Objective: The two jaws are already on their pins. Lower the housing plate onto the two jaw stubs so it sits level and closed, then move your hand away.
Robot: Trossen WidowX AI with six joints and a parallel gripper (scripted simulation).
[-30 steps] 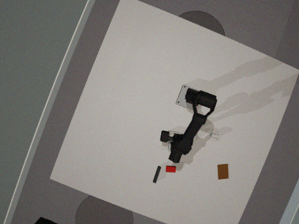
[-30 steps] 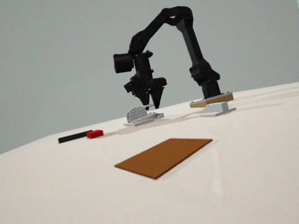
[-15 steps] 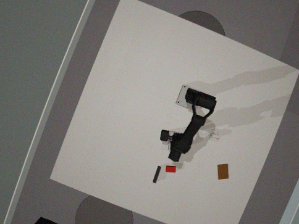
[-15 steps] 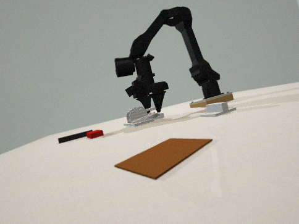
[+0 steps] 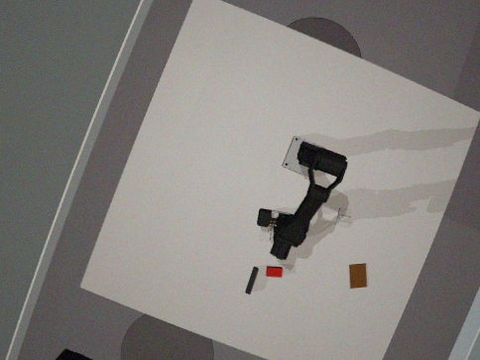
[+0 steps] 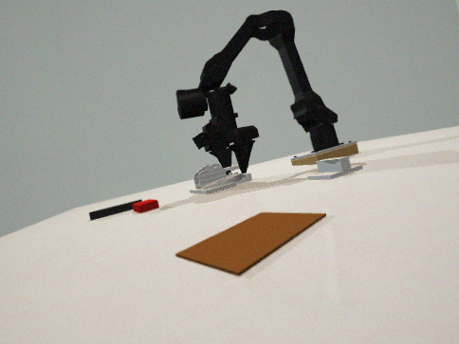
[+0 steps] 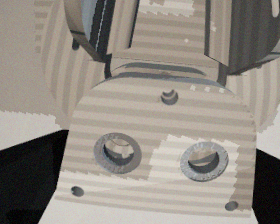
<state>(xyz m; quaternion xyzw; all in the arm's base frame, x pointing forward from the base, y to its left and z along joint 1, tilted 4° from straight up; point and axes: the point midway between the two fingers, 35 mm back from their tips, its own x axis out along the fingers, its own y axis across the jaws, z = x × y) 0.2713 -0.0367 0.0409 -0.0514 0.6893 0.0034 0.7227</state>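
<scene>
The housing plate (image 7: 160, 117) is pale, with two ringed holes and smaller holes, and fills the lower middle of the wrist view. My gripper (image 6: 235, 170) points down, shut on the plate, with a black finger at each side of it. The pale fixture (image 6: 220, 188) lies under the fingertips, and the plate is held low over it. The two jaws (image 6: 210, 176) stand at its left; their tops also show beyond the plate in the wrist view. Something grey shows partly through both ringed holes; I cannot tell whether the stubs are in them. The arm covers much of the fixture in the top view.
A red block (image 5: 274, 272) (image 6: 145, 206) and a black bar (image 5: 252, 280) (image 6: 111, 210) lie near the fixture. A brown flat panel (image 5: 358, 276) (image 6: 253, 242) lies farther off. A grey block on a thin plate (image 6: 333, 166) stands near the arm's base.
</scene>
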